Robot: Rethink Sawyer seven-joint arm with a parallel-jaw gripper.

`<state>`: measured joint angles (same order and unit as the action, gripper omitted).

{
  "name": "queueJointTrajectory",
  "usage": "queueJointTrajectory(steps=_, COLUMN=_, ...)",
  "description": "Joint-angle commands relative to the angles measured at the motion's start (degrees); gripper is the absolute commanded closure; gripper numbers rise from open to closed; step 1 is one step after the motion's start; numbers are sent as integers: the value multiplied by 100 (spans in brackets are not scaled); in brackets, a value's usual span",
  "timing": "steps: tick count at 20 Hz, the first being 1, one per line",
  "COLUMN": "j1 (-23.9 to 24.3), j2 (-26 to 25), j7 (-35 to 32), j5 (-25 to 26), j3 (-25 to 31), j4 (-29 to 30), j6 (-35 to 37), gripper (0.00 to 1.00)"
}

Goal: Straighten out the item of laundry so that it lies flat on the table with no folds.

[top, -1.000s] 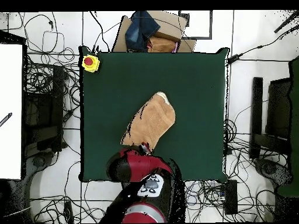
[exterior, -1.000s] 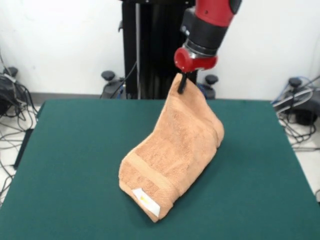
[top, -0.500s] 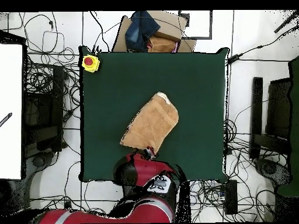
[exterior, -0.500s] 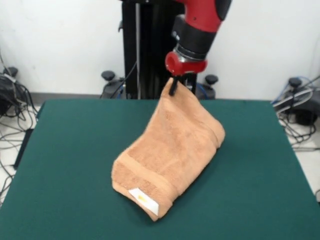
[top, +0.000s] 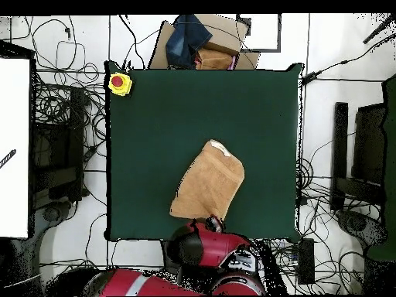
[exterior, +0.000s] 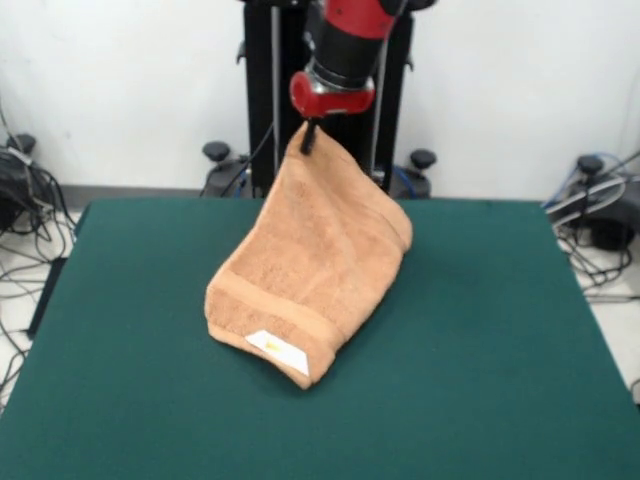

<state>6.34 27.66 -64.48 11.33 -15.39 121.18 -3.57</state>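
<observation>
Above table [exterior: 500, 380], peach towel [exterior: 310, 265] corner held pinched by gripper [exterior: 308, 138]; lower end rested on felt. White label [exterior: 277, 349] seen clearly from front; pinch point hidden by arm overhead.

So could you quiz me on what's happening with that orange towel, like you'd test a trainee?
1. True or false: the towel lies flat on the table.
2. What holds the towel's raised corner?
3. Where is the white label? A) at the raised corner B) at the low end resting on the table C) on the arm

Key:
1. False; it is lifted and folded over.
2. The gripper, shut on it.
3. B
</observation>
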Motion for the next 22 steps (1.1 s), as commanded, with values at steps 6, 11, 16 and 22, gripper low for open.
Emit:
queueJointTrajectory(steps=6, j1=447, j2=-879, j7=-1086, j5=569, j3=38, j4=-262, j6=-1022, gripper=100)
queueJointTrajectory(steps=11, j1=544, j2=-977, j7=-782, j5=778, j3=-243, j4=-689, j6=-1140, gripper=100)
queueJointTrajectory(steps=16, j1=534, j2=-895, j7=-550, j5=946, j3=-636, j4=-1091, j6=-1183, gripper=100)
queueJointTrajectory(steps=22, j1=578, j2=-690, j7=-460, j5=1327, j3=-674, j4=-1217, j6=-816, gripper=100)
